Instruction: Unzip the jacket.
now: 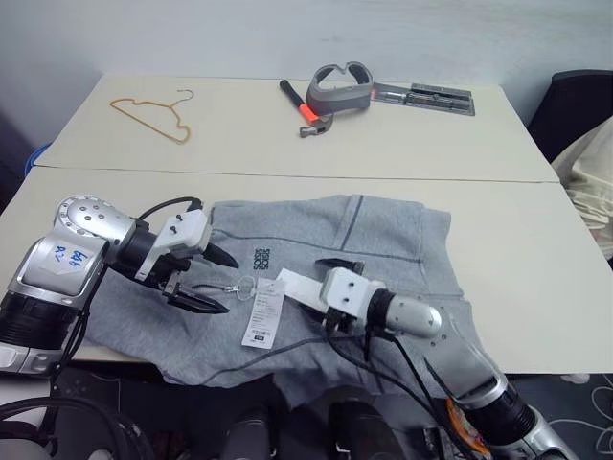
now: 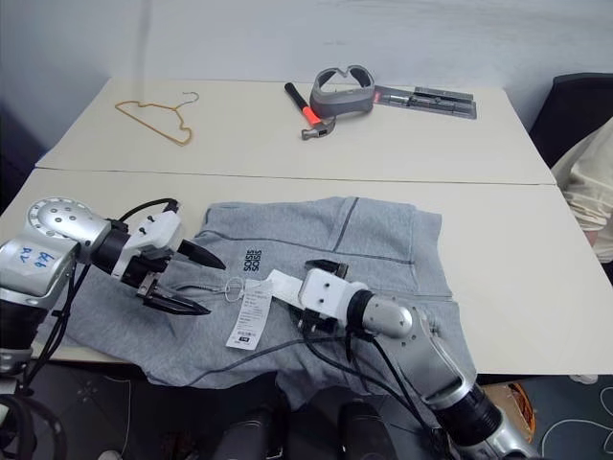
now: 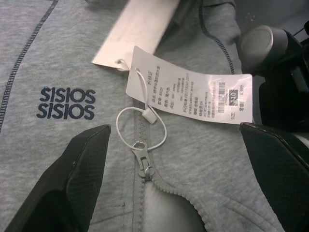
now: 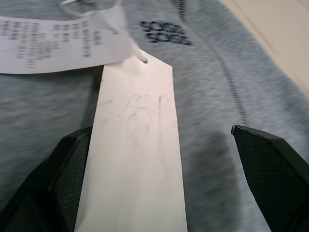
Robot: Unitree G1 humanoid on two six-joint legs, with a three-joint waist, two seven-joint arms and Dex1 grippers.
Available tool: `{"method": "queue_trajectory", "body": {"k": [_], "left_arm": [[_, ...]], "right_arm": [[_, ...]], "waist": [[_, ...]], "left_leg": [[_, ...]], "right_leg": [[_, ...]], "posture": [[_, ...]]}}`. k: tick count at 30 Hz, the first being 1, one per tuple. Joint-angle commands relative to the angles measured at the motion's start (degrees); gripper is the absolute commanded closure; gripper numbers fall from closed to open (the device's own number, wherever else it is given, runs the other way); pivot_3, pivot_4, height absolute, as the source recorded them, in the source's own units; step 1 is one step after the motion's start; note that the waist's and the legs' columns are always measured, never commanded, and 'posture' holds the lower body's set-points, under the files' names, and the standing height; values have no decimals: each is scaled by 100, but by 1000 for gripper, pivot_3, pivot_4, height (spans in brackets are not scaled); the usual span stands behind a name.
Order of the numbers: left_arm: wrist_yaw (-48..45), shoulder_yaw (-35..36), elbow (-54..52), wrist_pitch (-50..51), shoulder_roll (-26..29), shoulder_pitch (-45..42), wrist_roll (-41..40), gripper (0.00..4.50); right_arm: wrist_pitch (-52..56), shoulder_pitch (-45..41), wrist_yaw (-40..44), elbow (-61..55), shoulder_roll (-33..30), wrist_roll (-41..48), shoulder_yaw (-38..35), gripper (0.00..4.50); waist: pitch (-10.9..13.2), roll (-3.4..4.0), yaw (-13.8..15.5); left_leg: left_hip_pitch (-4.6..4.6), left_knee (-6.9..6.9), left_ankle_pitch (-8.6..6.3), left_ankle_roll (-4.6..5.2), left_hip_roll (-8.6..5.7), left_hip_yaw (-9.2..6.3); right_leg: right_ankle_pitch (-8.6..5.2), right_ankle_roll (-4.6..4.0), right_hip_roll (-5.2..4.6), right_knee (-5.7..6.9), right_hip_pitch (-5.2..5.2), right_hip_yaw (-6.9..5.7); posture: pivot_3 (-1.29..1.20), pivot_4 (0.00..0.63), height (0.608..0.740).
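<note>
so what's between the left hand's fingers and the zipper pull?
Only bare grey jacket fleece. In the left wrist view the open left hand straddles the zipper pull; the paper tags lie beyond it.

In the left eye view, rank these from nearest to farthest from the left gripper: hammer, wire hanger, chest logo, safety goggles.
From the left gripper:
1. Chest logo, just beside it on the jacket.
2. Wire hanger, far table, left.
3. Hammer, far table, middle.
4. Safety goggles, just beyond the hammer.
</note>
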Motion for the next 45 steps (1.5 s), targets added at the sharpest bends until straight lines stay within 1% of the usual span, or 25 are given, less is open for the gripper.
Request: {"method": "queue_trajectory", "body": {"k": [1, 3, 4, 5, 6, 9, 11, 14, 18, 23, 25, 27, 29, 30, 31, 33, 35, 38, 39, 42, 45], "left_arm": [[-95, 25, 98, -152, -114, -87, 61, 0], [-68, 36, 161, -207, -173, -70, 94, 0], [-50, 38, 184, -245, -202, -47, 118, 0], [-25, 34, 200, -283, -229, -16, 146, 0], [-9, 33, 215, -318, -249, 10, 170, 0], [30, 40, 264, -408, -317, 60, 249, 0], [52, 57, 303, -428, -354, 55, 276, 0], [72, 68, 391, -473, -396, 17, 305, 0], [189, 43, 635, -680, -518, 68, 425, 0], [419, -185, 1203, -1378, -876, 288, 834, 0], [738, -279, 1771, -1766, -1117, 204, 1147, 0], [1155, -358, 2675, -2266, -1409, 8, 1496, 0], [1339, -391, 3305, -2670, -1558, -143, 1699, 0], [1434, -406, 3594, -2855, -1602, -213, 1786, 0], [1522, -414, 3875, -3017, -1642, -278, 1850, 0], [1625, -425, 4341, -3274, -1708, -378, 1917, 0], [1618, -425, 4583, -3430, -1728, -439, 1915, 0], [1584, -422, 4769, -3586, -1739, -477, 1894, 0], [1579, -419, 4818, -3620, -1744, -488, 1887, 0], [1592, -411, 4937, -3714, -1753, -500, 1884, 0], [1617, -402, 4972, -3752, -1757, -487, 1873, 0]], "right_arm": [[-105, -57, -53, -115, -39, -50, -231, 194], [-121, -52, -8, -160, -82, -94, -218, 606], [-175, -32, 10, -174, -120, -142, -192, 911], [-230, -4, 8, -168, -139, -177, -169, 1354], [-275, 18, -5, -152, -143, -202, -151, 1648], [-487, 55, -100, 49, -137, -373, -76, 2713], [-525, 69, -187, 155, -38, -420, -95, 3477], [-540, 46, -267, 282, 95, -449, -125, 4469], [-478, 119, -347, 354, 269, -376, -224, 4492], [-390, 317, -397, 45, 367, -84, -643, 4492], [-384, 424, -383, -130, 316, -21, -804, 4492], [-273, 586, -399, -421, 236, 22, -1056, 4492], [-148, 673, -425, -602, 214, 60, -1245, 4492], [-19, 709, -463, -701, 227, 109, -1395, 4492], [169, 757, -529, -813, 268, 208, -1637, 4492], [581, 867, -685, -1035, 366, 421, -2124, 4492], [866, 990, -806, -1172, 409, 577, -2528, 4492], [1148, 1168, -970, -1245, 404, 786, -3141, 4492], [1225, 1196, -1035, -1273, 419, 824, -3237, 4492], [1488, 1259, -1290, -1253, 476, 1075, -4014, 4492], [1645, 1111, -1460, -748, 227, 1447, -5277, 4492]], "waist": [[0, 0, 0], [0, -1, 0], [0, -1, 0], [0, -1, -1], [0, -1, -3], [0, -1, -8], [0, -1, -11], [-1, -1, -2], [-1, -1, -4], [-1, -1, 1], [-1, -1, 11], [-6, 1, 72], [-11, 0, 136], [-12, 0, 146], [-14, 4, 159], [-46, 20, 161], [-77, 42, 150], [-100, 62, 135], [-109, 69, 132], [-126, 96, 130], [-132, 106, 131]], "left_leg": [[0, 0, 0, 0, 0, 0], [-1, 0, 0, 0, 0, 0], [0, 0, 0, 0, 0, 0], [0, 0, 0, 0, 0, 0], [-1, 0, 0, 0, 0, 0], [0, 0, 0, 0, 1, 0], [0, 0, 0, 0, 1, 1], [0, 1, 0, 0, 1, 1], [0, 1, 0, 0, 0, 1], [1, 2, 0, 0, 0, 1], [0, 4, 0, 0, 0, 1], [4, 8, 1, 2, -1, -2], [28, 10, 1, 9, -7, -2], [45, 9, -11, 31, -6, -1], [64, 6, -12, 36, -8, -1], [123, -4, -23, 46, -8, -8], [142, -9, -28, 45, -7, -8], [202, -47, -29, 42, -8, -3], [211, -58, -27, 40, -8, -3], [217, -70, -21, 34, -8, -2], [216, -74, -20, 34, -9, -2]], "right_leg": [[0, 0, 0, 0, 0, 0], [0, 0, 0, 0, 0, -1], [0, 0, 0, 0, 0, 0], [0, 0, 0, 0, 0, -1], [0, 0, 0, 0, 0, -1], [0, 0, 2, 1, 0, -1], [0, 0, 2, 1, 0, 0], [0, 0, 2, 3, 0, -1], [0, 0, 1, 3, 0, 0], [1, 1, 0, 6, 0, 0], [1, 1, 0, 7, 0, -1], [1, 2, -2, 6, 9, -5], [4, 6, -4, 6, 31, -6], [5, 9, -4, 6, 46, -2], [6, 9, -5, 6, 63, -3], [6, 9, -10, -12, 128, -10], [6, 9, -15, -12, 145, -7], [5, 6, -16, -27, 191, 0], [5, 6, -16, -30, 196, 1], [4, 4, -15, -31, 195, 1], [4, 3, -15, -31, 194, 2]], "posture": [[0, 150, 740], [0, 150, 740], [0, 150, 740], [0, 150, 740], [0, 150, 740], [0, 150, 740], [0, 150, 740], [0, 150, 740], [0, 150, 740], [0, 150, 740], [0, 150, 740], [0, 150, 740], [0, 150, 740], [0, 150, 740], [0, 150, 740], [0, 150, 740], [0, 150, 740], [0, 150, 740], [0, 150, 740], [0, 150, 740], [0, 150, 740]]}}
